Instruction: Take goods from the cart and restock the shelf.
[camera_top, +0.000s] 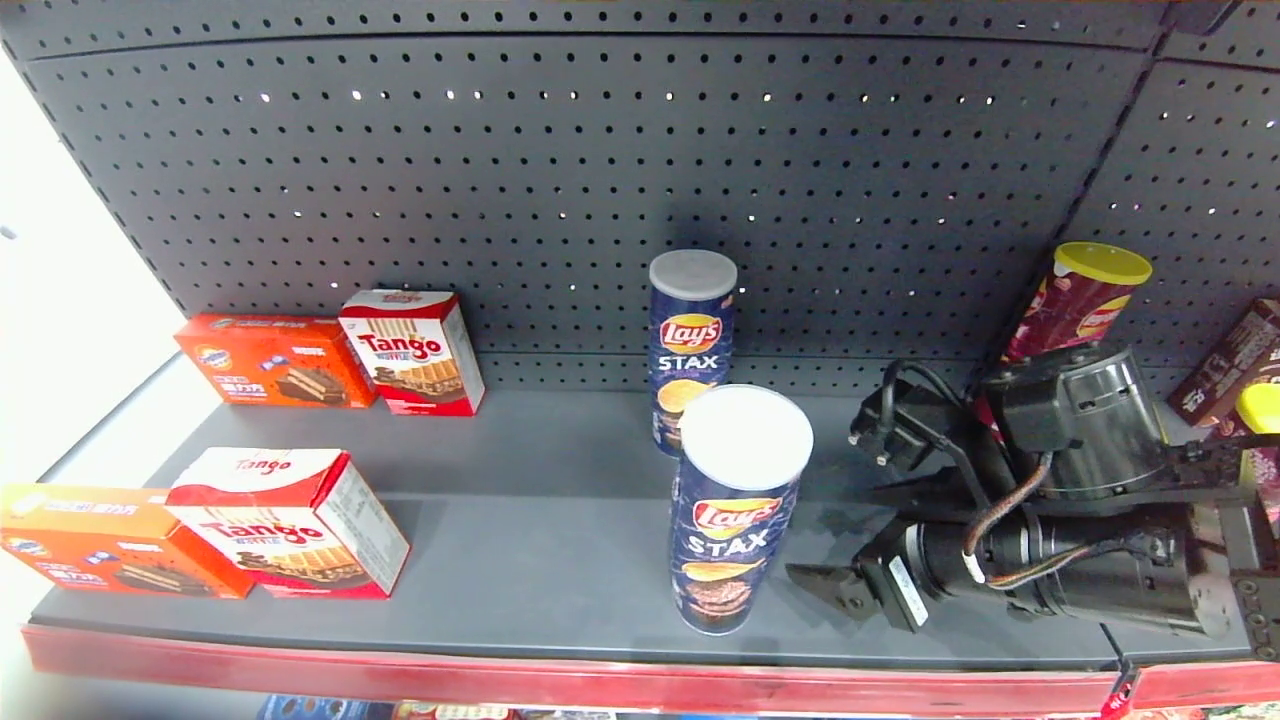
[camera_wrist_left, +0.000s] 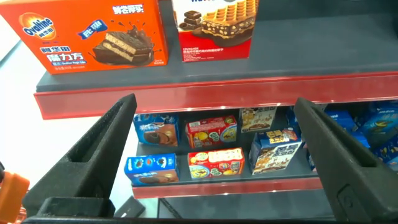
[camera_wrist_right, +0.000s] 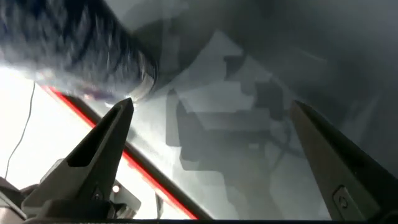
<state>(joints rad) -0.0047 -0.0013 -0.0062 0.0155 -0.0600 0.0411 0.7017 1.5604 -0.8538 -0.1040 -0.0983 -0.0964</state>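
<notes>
- A dark-blue chip can (camera_top: 738, 510), white-lidded, is set upright near the front edge of the grey shelf (camera_top: 520, 560).
- A matching can (camera_top: 690, 345) is set upright just behind it.

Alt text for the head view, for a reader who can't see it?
The open right gripper is over the dark grey metal shelf beside the front blue cylindrical crisp tube; a matching tube stands behind. Orange cardboard boxes and red-and-white cardboard boxes stand at left.
</notes>
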